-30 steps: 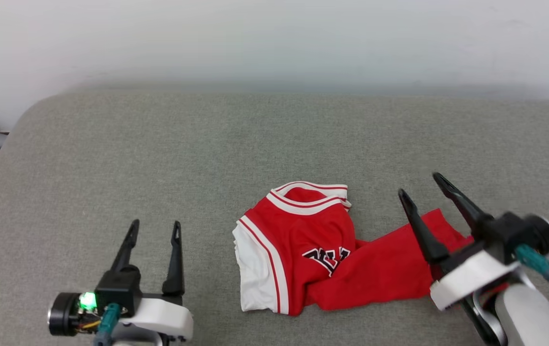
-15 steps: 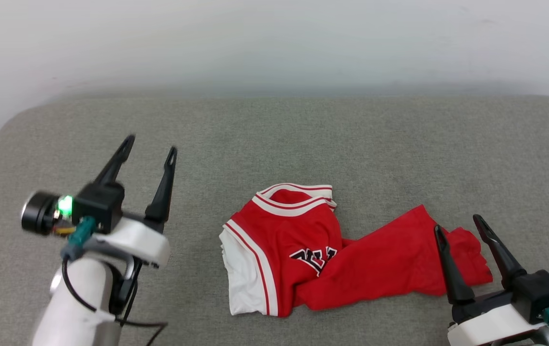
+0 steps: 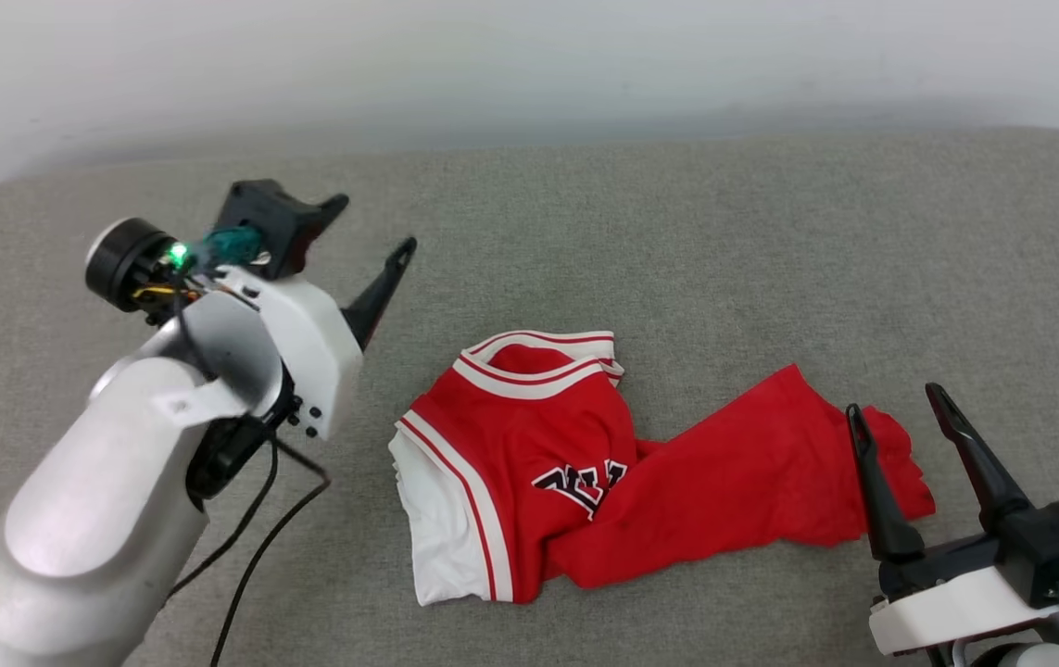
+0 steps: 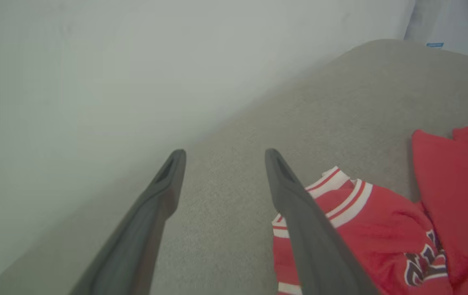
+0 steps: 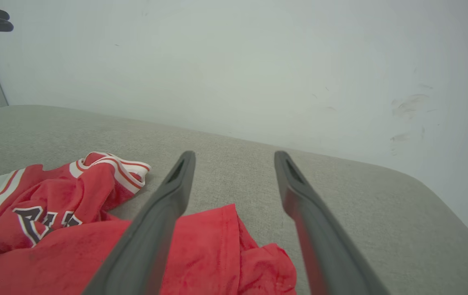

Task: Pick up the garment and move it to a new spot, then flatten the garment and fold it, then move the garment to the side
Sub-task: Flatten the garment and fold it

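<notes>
crumpled garment (image 3: 529, 445) on grey cushion (image 3: 724, 232), left gripper (image 3: 377, 220) and right gripper (image 3: 894, 400) both agape, empty

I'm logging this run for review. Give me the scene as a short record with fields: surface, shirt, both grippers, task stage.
surface: grey cushion, pale wall behind
garment: red, crumpled, unfolded, lying on the cushion; white sleeve at its left, collar at the far side
left gripper: open, empty, raised beside the collar, apart from the cloth
right gripper: open, empty, fingers over the garment's right end
stage: not yet picked up
</notes>
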Controlling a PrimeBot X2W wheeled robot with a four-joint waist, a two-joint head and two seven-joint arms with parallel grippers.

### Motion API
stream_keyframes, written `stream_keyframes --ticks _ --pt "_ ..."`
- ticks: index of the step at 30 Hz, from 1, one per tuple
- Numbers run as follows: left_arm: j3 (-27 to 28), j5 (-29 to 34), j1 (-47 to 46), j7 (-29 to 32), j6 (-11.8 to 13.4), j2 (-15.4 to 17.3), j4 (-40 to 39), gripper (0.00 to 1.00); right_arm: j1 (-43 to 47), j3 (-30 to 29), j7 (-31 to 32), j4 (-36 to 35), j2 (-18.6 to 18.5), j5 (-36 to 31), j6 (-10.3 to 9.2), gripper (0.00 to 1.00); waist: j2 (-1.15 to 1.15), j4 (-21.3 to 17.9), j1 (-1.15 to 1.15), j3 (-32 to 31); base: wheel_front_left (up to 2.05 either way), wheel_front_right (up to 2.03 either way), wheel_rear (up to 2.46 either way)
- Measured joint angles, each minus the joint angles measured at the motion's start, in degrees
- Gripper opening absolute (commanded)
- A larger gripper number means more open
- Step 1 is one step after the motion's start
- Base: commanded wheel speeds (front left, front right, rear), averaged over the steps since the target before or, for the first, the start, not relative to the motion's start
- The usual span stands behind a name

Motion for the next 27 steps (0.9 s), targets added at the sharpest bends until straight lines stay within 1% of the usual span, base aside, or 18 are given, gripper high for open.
stream_keyframes --ticks 3,5,8,13,15,18,27 --pt "-5.5 -5.0 -2.8 8.6 0.0 2.3 1.2 1.00 -0.6 -0.1 0.0 -0.2 0.1 -0.2 0.00 1.00 0.00 -0.5 0.00 0.8 0.00 0.00 0.00" --pt "-7.9 -8.6 -4.5 13.1 0.0 3.5 1.9 1.00 -1.2 -0.1 0.0 -0.4 0.2 -0.3 0.00 1.00 0.00 -0.8 0.00 1.5 0.00 0.00 0.00" --pt "-12.7 -11.9 -7.4 18.5 0.0 5.1 2.5 1.00 -1.8 -0.2 0.0 -0.4 0.4 -0.6 0.00 1.00 0.00 -1.3 0.00 2.6 0.00 0.00 0.00" --pt "-19.3 -18.5 -9.8 25.1 0.0 6.1 3.8 1.00 -3.0 -0.1 -0.1 0.0 0.6 -0.7 0.00 1.00 0.00 -2.1 0.00 4.6 0.00 0.00 0.00" --pt "-22.4 -19.3 -11.1 26.9 0.0 6.9 4.1 1.00 -3.8 0.1 -0.2 0.2 0.6 -0.7 0.00 1.00 0.00 -2.4 0.00 5.4 0.00 0.00 0.00" --pt "-26.0 -20.7 -12.1 27.6 0.0 7.3 5.3 1.00 -4.8 0.3 -0.3 0.5 0.6 -0.7 0.00 1.00 0.00 -2.9 0.00 6.6 0.00 0.00 0.00" --pt "-34.8 -23.7 -14.0 26.5 0.0 8.4 11.2 1.00 -6.9 1.0 -0.4 2.0 1.1 -0.7 0.00 1.00 0.00 -4.1 0.00 9.6 0.00 0.00 0.00"
